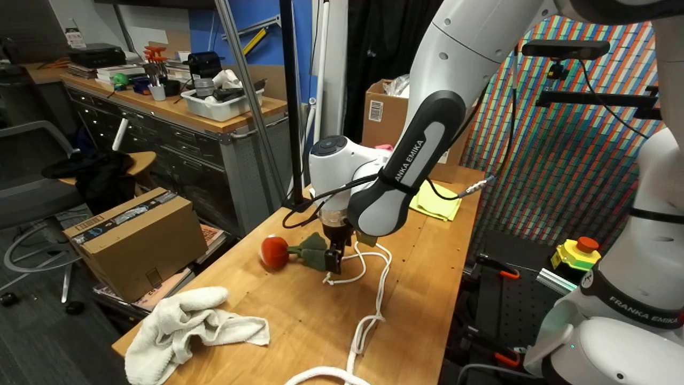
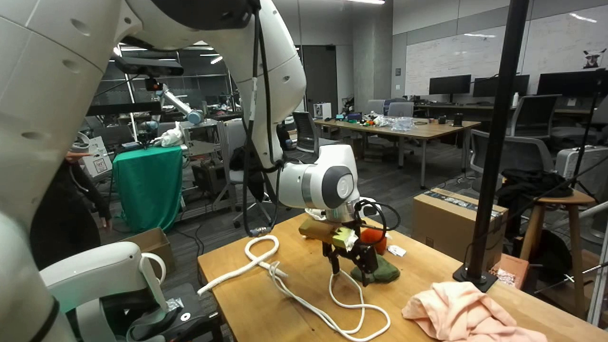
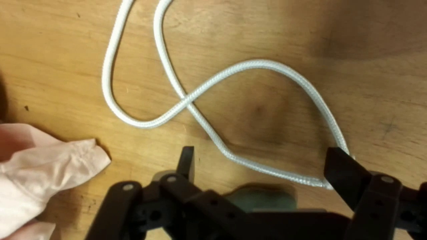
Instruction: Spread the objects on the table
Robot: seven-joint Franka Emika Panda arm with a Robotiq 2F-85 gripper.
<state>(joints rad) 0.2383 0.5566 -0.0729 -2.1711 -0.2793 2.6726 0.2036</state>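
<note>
- Black two-finger gripper: jaws apart, nothing held.
- Thin white braided cord: end near right finger, wrist view; body loops far-left; probable grab.

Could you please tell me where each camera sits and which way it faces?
Wrist view: mounted behind the open gripper, which shows along the bottom; facing the table, white cord and pink cloth.
An exterior view: apparently raised at the table end bearing the whitish rag, looking toward the tall cardboard box; the arm enters from the right.
An exterior view: apparently beside the arm, which fills its left, looking across the table toward the whiteboard.
Both exterior views share the arm, white cord and red ball.
</note>
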